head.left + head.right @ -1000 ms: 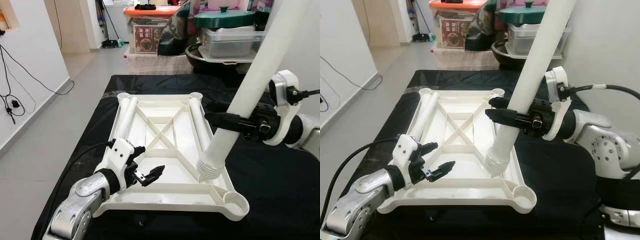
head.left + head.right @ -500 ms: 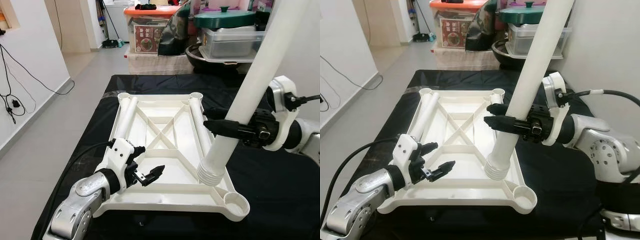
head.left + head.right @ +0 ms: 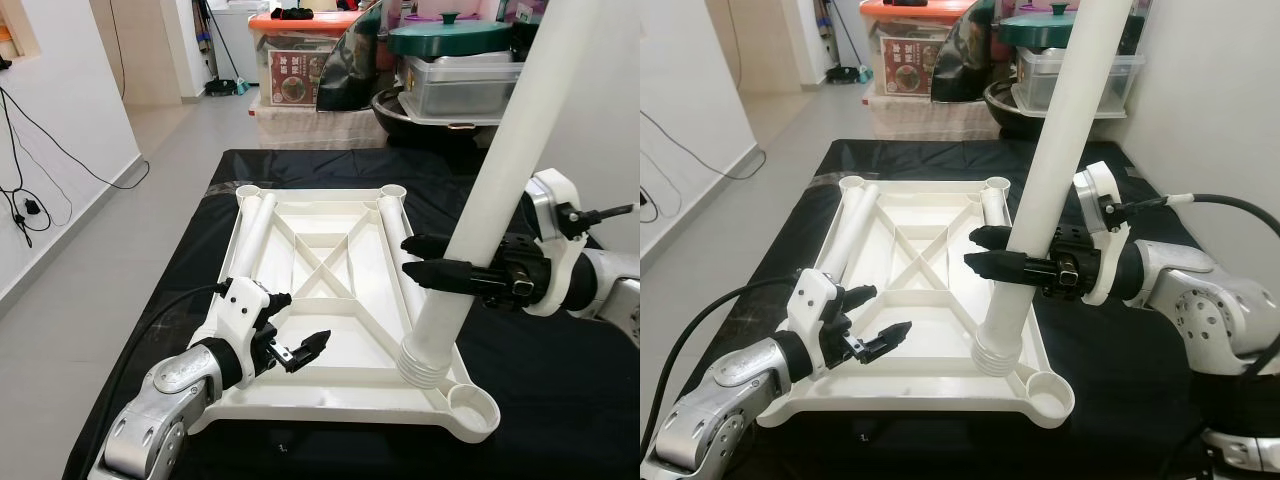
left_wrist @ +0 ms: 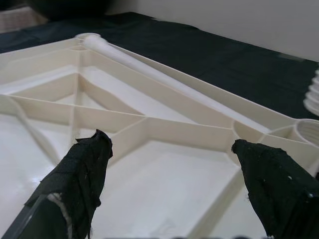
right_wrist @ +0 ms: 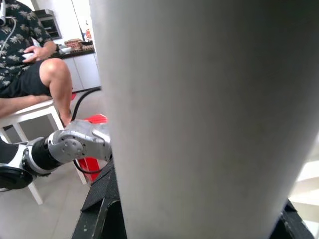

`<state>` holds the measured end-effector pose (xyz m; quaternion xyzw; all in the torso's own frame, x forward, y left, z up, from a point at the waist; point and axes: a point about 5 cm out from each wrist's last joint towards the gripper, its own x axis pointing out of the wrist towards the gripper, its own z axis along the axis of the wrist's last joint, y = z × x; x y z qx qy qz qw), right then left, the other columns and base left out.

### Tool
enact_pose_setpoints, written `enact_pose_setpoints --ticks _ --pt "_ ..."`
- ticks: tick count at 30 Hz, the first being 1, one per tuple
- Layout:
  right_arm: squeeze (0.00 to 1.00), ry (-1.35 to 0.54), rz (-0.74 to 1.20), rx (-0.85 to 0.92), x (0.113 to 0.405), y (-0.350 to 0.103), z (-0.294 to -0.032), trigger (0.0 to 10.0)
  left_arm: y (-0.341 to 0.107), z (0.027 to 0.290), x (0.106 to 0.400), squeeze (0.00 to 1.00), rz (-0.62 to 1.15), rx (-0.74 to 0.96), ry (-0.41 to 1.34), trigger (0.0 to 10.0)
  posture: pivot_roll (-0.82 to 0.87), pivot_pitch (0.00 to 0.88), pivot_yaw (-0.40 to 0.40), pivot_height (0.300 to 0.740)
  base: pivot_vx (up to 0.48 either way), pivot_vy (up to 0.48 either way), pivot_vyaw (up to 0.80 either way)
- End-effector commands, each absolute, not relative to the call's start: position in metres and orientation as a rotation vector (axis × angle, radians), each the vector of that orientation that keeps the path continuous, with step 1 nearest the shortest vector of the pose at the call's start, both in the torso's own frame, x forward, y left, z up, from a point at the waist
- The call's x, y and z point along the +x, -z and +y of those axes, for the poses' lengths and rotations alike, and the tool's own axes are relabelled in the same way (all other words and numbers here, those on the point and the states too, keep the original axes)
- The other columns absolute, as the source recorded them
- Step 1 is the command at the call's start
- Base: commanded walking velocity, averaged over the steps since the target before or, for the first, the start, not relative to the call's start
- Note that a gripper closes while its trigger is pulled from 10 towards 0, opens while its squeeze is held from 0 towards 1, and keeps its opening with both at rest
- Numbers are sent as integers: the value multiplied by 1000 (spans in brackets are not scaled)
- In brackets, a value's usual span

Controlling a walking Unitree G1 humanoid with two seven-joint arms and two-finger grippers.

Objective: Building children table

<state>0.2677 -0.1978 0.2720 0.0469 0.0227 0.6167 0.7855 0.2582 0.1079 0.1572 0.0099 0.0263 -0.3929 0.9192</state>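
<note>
The white children's table top (image 3: 345,345) lies upside down on a black-covered surface. Two white legs lie inside it, one along its left side (image 3: 252,240) and one along its right side (image 3: 398,245). My right gripper (image 3: 425,258) is shut on a third long white leg (image 3: 500,160), held upright and leaning back. The leg's ribbed end (image 3: 422,362) hovers just left of the front right corner socket (image 3: 472,403). My left gripper (image 3: 306,316) stands open above the front left part of the top, with nothing between its fingers (image 4: 84,169).
Storage boxes (image 3: 300,60) and lidded pots (image 3: 450,40) stand behind the black surface. Grey floor and a white wall with cables (image 3: 20,200) lie to the left. A person (image 5: 30,59) sits on a chair in the right wrist view.
My right gripper has carried the upright leg down and toward me, so its ribbed end is closer to the front right corner socket. The left arm has not moved.
</note>
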Motion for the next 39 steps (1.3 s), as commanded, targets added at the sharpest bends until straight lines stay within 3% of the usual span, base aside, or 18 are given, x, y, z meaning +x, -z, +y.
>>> enact_pose_setpoints --ticks 1,12,17,22,26,39 --pt "0 -1343 29 102 265 -272 -195 0 -153 105 253 0 78 20 859 10000 -124 0 -20 740 0 0 0" --pt "0 -1387 -9 138 268 -270 -180 0 -153 103 236 0 97 49 1102 10000 -125 0 -15 740 0 0 0" --pt "0 -1396 -21 143 269 -272 -176 0 -154 104 236 0 97 62 1129 10000 -125 0 -15 740 0 0 0" --pt "0 -1514 -73 176 272 -276 -133 0 -163 105 247 0 77 118 1246 10000 -127 0 -3 740 0 0 0" --pt "0 -1569 -79 180 269 -275 -116 0 -167 102 253 0 58 124 1244 10000 -124 0 -4 740 0 0 0" --pt "0 -1621 -66 218 262 -267 -98 0 -174 94 261 0 -1 50 1218 10000 -126 0 -4 740 0 0 0"
